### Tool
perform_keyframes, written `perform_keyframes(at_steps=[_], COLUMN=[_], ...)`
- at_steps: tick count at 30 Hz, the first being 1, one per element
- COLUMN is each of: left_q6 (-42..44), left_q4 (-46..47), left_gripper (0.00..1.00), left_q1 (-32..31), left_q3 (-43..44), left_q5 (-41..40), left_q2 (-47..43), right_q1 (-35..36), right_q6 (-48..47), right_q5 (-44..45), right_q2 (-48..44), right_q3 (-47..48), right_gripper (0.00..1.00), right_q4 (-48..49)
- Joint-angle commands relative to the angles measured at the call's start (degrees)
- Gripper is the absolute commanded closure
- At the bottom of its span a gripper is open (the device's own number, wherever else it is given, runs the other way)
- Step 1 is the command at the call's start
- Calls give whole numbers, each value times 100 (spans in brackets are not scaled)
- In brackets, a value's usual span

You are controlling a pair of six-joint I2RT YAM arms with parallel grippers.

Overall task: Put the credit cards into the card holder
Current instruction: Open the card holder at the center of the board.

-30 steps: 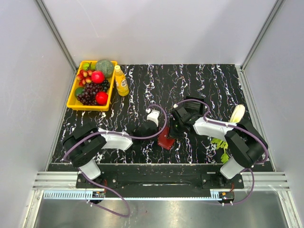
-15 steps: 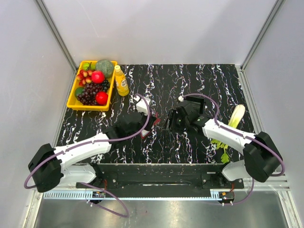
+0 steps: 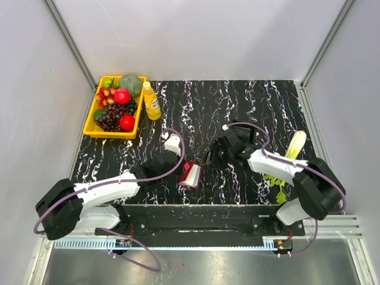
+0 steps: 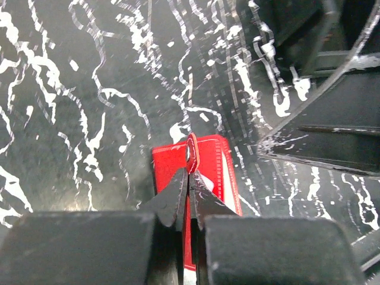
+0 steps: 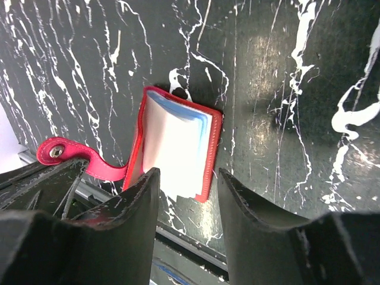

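Here we find the small dark red leather-look card holder [image 4: 217,169] lying on the black, white-veined marble-look counter [image 3: 237,101], near its front edge and between the two arms. The left jaws, at the end of the white left arm [image 3: 119,184], are pinched together on the card holder's narrow red closing strap [image 5: 89,164], just beside its round metal snap stud [image 5: 56,152]. The strap curves away from the holder's body towards those jaws.

From the right wrist we look down into the opened card holder. A stack of thin pale grey-blue and whitish plastic sleeves [image 5: 175,139] sits inside, framed by the red border. The right jaws, on the white right arm [image 3: 273,163], stand well apart and grip nothing. They hover above the card holder, and we cannot tell whether either finger touches it.

At the far left corner a yellow plastic tray [image 3: 89,127] carries fruit, with a small yellow bottle [image 3: 151,101] just beside it. A pale and green leafy vegetable [image 3: 295,142] lies near the right edge.
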Motion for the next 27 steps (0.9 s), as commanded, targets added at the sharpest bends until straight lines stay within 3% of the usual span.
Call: perform_keyframes(at_steps=[1,4,10,13,22,27], left_q6=[-862,-1258,-1742,-1620,-1733,-1707], left_q4=[69,438,668,458,79,26], left_gripper=[100,100,100,100,100,100], left_q1=[43,52,52,96,429,658], left_q3=[-431,-861,-1407,-1347,-1337,-1320], left_q5=[-615,-519,-772,-940,-914,-756], left_q2=[-11,-29,-318,-442,-231,-47], right_q1=[59,77,217,314,490,595], right_q6=[256,467,616,774,836,924], right_q5=[-420,-745,-921,-922,-931,-974], right_q2=[435,594,893,946,1526,1641], right_q3=[-79,-246,-256,-343,69,43], right_gripper=[52,52,55,57,55,54], right_q4=[551,1182,1553,1948,1677,2186])
